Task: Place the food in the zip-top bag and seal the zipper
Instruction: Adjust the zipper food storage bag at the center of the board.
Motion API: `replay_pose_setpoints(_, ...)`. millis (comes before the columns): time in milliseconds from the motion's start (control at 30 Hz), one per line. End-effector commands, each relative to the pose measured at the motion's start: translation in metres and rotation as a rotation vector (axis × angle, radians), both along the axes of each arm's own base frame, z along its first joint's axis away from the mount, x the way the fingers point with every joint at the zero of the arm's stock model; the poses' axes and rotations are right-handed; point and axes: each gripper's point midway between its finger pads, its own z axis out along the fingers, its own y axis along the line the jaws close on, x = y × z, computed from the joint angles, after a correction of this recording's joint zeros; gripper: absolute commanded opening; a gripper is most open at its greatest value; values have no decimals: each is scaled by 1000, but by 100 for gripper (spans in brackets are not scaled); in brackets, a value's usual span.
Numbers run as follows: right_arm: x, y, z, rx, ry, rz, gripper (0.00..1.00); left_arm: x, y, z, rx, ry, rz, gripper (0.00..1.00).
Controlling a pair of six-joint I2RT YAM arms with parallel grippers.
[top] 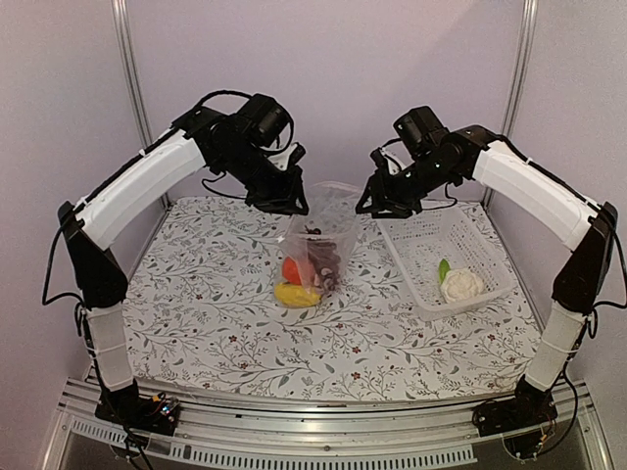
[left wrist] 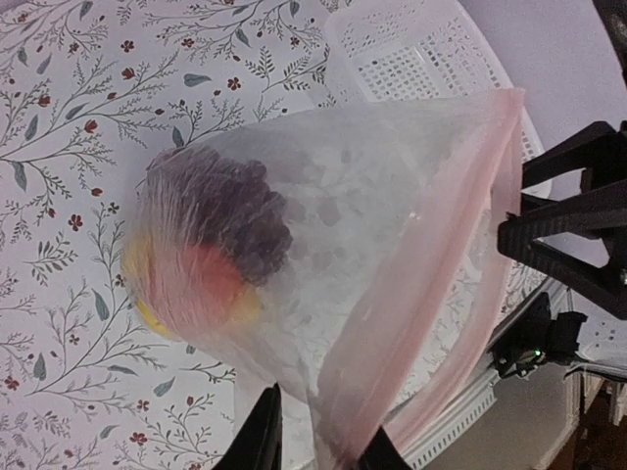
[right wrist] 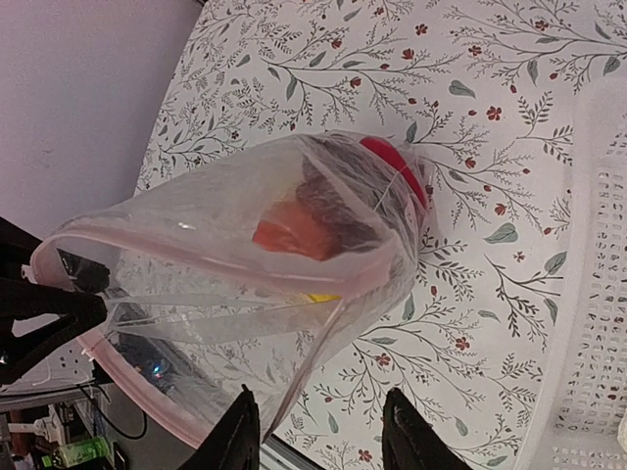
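The clear zip-top bag (top: 318, 230) hangs upright over the middle of the cloth, its bottom resting on it. Inside are a dark purple grape bunch (top: 324, 258), a red piece (top: 292, 269) and a yellow piece (top: 296, 294). My left gripper (top: 291, 203) is closing on the bag's left top corner; in the left wrist view (left wrist: 321, 436) the pink zipper (left wrist: 431, 294) runs down between its fingers. My right gripper (top: 370, 203) is open at the bag's right top edge; in its wrist view (right wrist: 318, 431) the bag's edge (right wrist: 294, 392) lies near one finger. A white cauliflower (top: 460, 286) lies in the basket.
The white perforated basket (top: 421, 235) stands right of the bag and also holds a small green piece (top: 444, 269). A floral cloth (top: 196, 313) covers the table. Metal posts stand at the back corners, and a rail runs along the near edge.
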Motion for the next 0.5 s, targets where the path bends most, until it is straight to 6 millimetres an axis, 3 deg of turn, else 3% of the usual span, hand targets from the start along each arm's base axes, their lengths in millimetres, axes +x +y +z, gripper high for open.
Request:
replay_pose_setpoints(0, -3, 11, -2, 20, 10, 34, 41, -23, 1, -11, 62, 39, -57, 19)
replay_pose_setpoints(167, 0, 18, 10, 50, 3, 36, 49, -18, -1, -5, 57, 15, -47, 10)
replay_pose_setpoints(233, 3, 18, 10, 36, -6, 27, 47, -16, -2, -2, 51, 5, -47, 6)
replay_pose_setpoints(367, 7, 17, -1, -1, 7, 24, 15, -10, -3, 7, 40, -31, -35, 0)
replay_pose_setpoints(467, 14, 24, 4, 15, -4, 29, 2, -4, -2, 19, 25, -75, -14, 0)
